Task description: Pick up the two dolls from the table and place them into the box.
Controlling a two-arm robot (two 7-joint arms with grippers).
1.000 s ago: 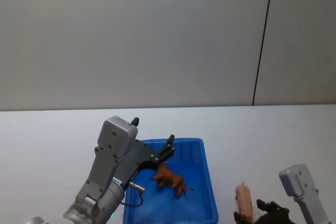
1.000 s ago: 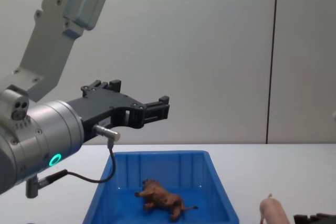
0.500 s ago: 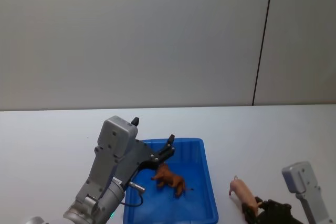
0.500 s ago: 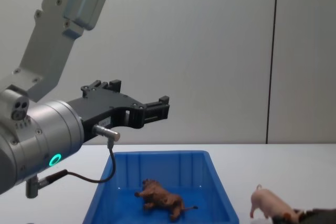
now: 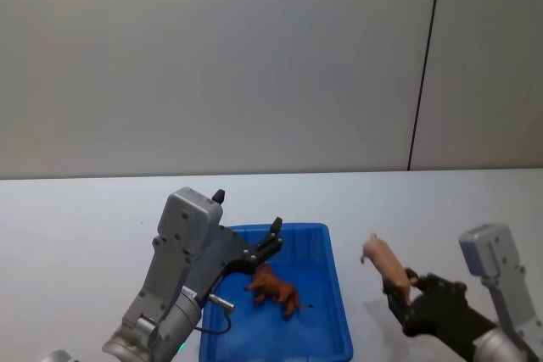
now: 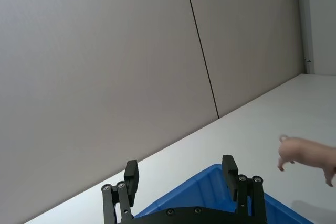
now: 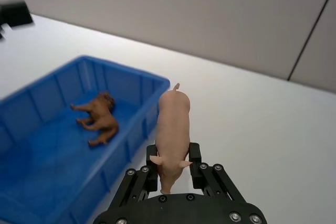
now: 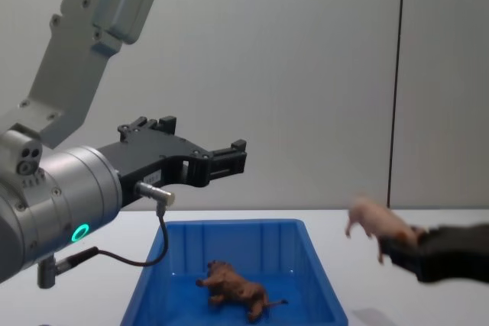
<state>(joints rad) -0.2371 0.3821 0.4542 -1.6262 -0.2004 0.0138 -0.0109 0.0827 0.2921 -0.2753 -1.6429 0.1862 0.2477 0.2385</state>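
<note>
Second doll in transit. The right end effector (image 7: pixel 173 157) is carrying the pink pig (image 7: pixel 173 121), jaws clamped on one end of it. The pig is hanging in the air above the table (image 5: pixel 85 226), just beside the right rim of the blue box (image 5: pixel 288 227) and not over it yet. The brown lion (image 5: pixel 273 287) is lying on the box floor, so that half looks done. Next move, by my read: shifting left until the pig is clearing the rim, then opening to drop it in. The left end effector (image 6: pixel 180 171) is hovering above the box's left side, fingers wide apart, holding nothing.
</note>
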